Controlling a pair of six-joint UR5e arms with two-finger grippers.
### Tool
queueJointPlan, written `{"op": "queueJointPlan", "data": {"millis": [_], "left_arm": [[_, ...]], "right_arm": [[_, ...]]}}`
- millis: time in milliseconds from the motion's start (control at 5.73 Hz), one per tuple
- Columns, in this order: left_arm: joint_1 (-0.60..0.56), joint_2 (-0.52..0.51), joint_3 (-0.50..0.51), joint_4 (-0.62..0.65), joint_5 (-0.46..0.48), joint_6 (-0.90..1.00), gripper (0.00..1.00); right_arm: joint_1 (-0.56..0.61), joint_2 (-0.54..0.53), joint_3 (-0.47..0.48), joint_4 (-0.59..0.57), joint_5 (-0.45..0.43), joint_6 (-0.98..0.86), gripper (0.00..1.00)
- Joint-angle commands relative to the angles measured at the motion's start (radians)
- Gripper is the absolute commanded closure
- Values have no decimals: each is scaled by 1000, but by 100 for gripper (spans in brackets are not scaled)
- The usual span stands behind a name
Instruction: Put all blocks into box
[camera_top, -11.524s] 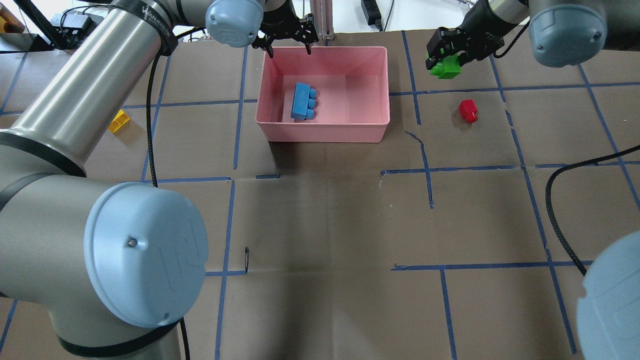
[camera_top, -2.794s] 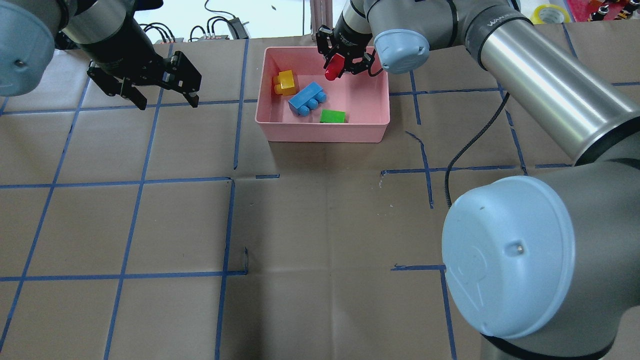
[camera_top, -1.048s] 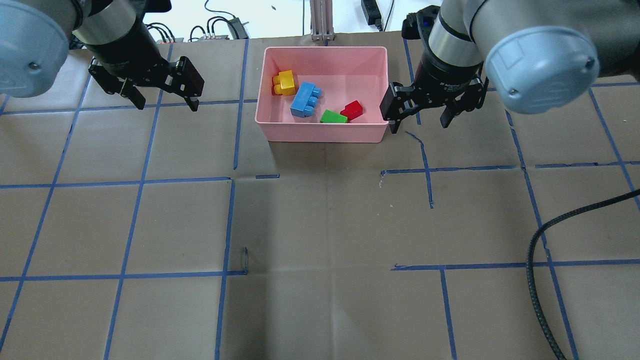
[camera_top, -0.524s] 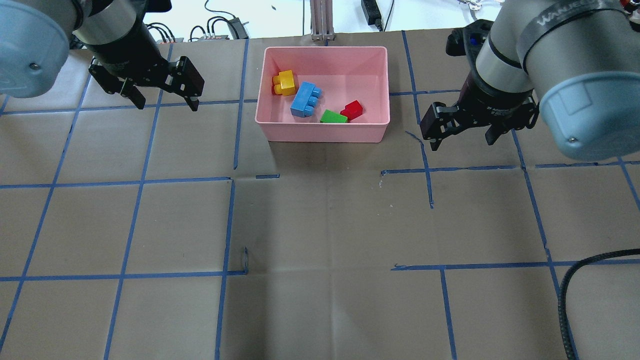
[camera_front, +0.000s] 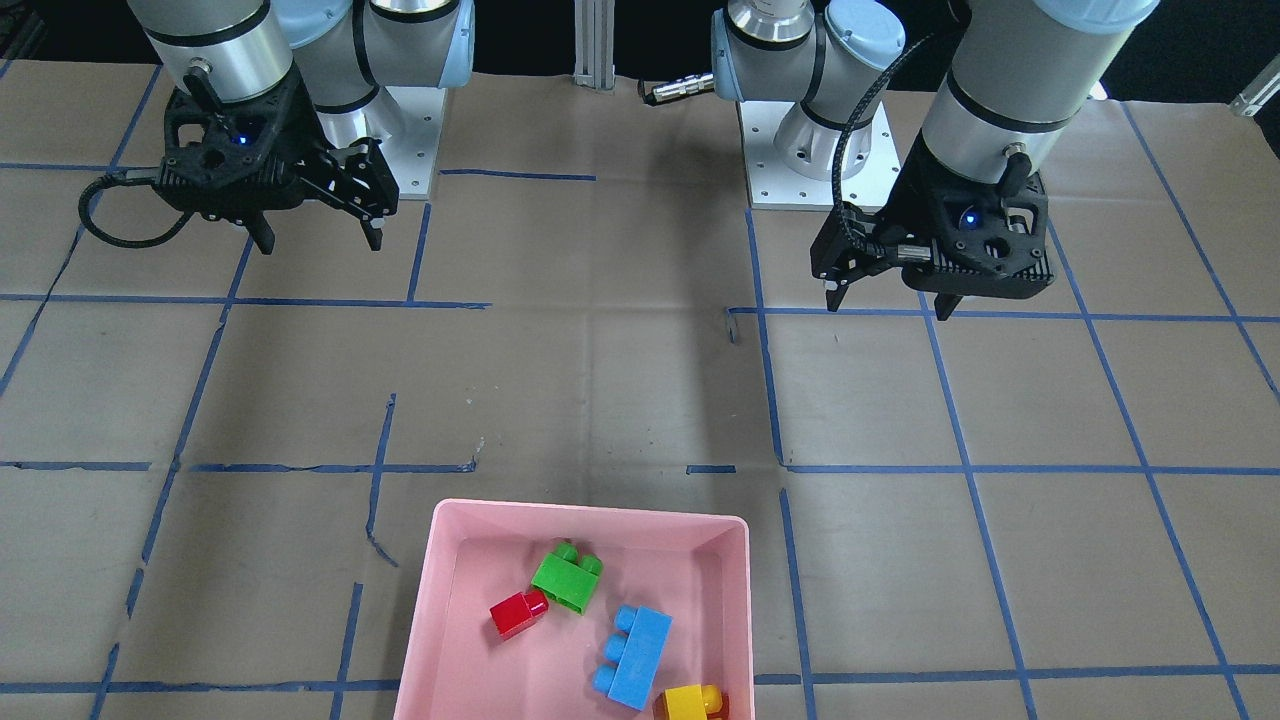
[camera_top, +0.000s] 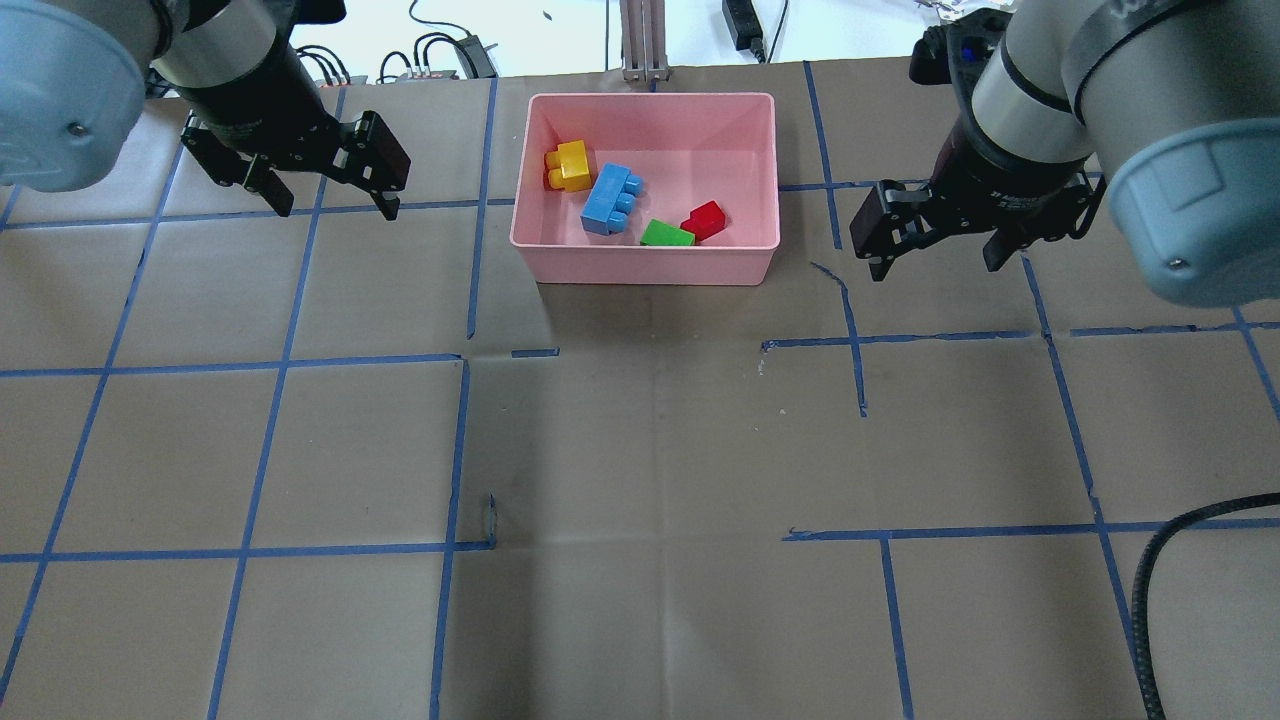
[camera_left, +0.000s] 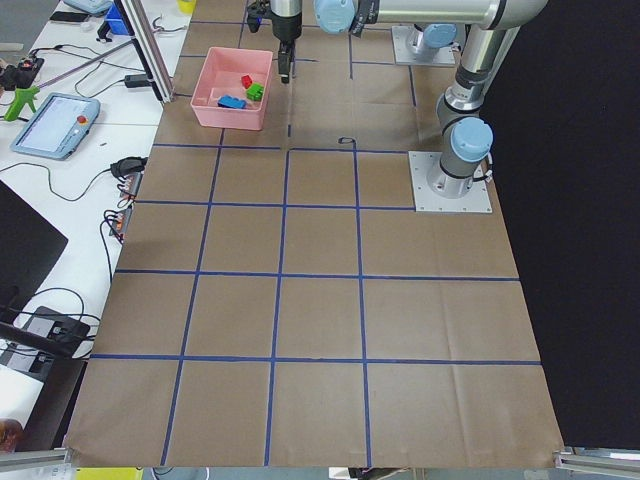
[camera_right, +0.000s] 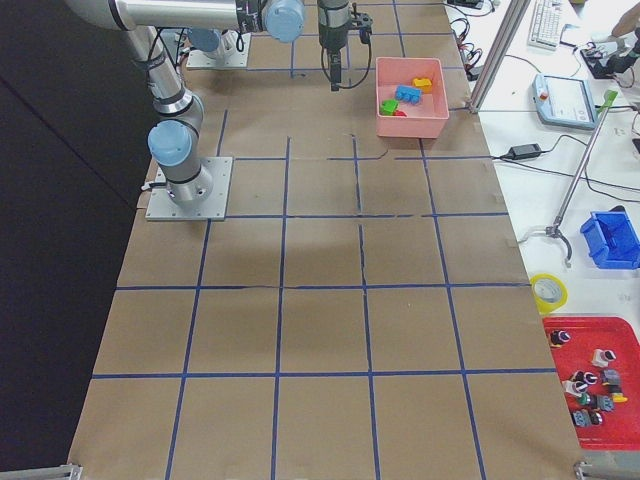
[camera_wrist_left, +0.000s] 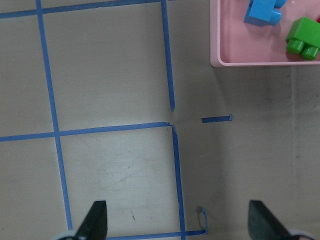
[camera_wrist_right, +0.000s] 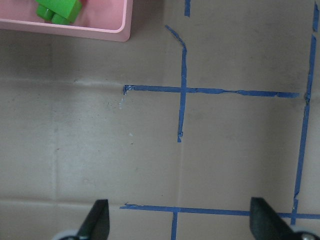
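Pink plastic, a shallow rectangular box (camera_front: 600, 512) with a raised rim, lies at the near edge of the front-facing view on the brown paper-covered table (camera_front: 600, 380). We see all four studded toy blocks inside it: the green two-stud brick (camera_front: 566, 580) just beside the small red one-stud brick (camera_front: 517, 612), the long blue three-stud brick (camera_front: 636, 657) mid-floor, and the yellow two-stud brick (camera_front: 690, 702) cut by the frame. The left gripper (camera_front: 888, 300) and the right gripper (camera_front: 320, 240) hang over bare paper well apart from the box, fingers spread, nothing between them. From overhead we find open table all round the box, one gripper out to each side, neither touching its walls. The side views put the box near the table's edge on the operators' side. Each wrist view catches a corner of the box at the top and spread fingertips at the bottom over blue tape lines (camera_front: 300, 467). A second earlier the right gripper was just beside the box's right wall and has since drawn away. Nearly three seconds back it gripped the red brick above the box.
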Motion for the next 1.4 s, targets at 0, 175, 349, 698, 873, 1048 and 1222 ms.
{"op": "queueJointPlan", "data": {"millis": [0, 175, 349, 698, 873, 1048, 1222], "left_arm": [[0, 1, 1, 1, 0, 0, 0], [0, 1, 1, 1, 0, 0, 0], [0, 1, -1, 1, 0, 0, 0], [0, 1, -1, 1, -2, 0, 0], [0, 1, -1, 1, -3, 0, 0], [0, 1, -2, 1, -5, -2, 0], [0, 1, -2, 1, -5, -2, 0]], "right_arm": [[22, 12, -5, -6, 40, 15, 0], [30, 35, -6, -7, 40, 15, 0], [36, 38, -9, -7, 40, 15, 0], [36, 47, -9, -14, 41, 15, 0], [36, 53, -15, -18, 43, 14, 0], [36, 60, -17, -18, 43, 14, 0], [36, 63, -20, -18, 43, 15, 0]]}}
